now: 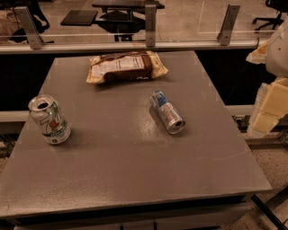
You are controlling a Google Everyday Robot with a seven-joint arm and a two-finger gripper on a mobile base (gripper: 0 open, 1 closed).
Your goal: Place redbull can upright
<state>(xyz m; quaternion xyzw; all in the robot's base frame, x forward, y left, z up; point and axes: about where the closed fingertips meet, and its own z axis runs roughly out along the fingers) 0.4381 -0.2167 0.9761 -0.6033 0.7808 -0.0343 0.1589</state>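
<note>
Currently: grey surface (pixel 135 179). 7UP can (pixel 49 119) stands upright, near left. Redbull can (pixel 167 112) lies on its side mid-surface, silver end toward near right. Tool (pixel 270 105) beyond the right edge, well apart; it is fully open. Snack bag (pixel 126 67) lies flat, far side.

grey table (pixel 135 179), glass railing (pixel 150 27) behind, office chair (pixel 271 10) beyond, dim light

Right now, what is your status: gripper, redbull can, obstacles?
Gripper beyond table right edge. Redbull can on its side, mid-table. 7UP can, snack bag well clear.
</note>
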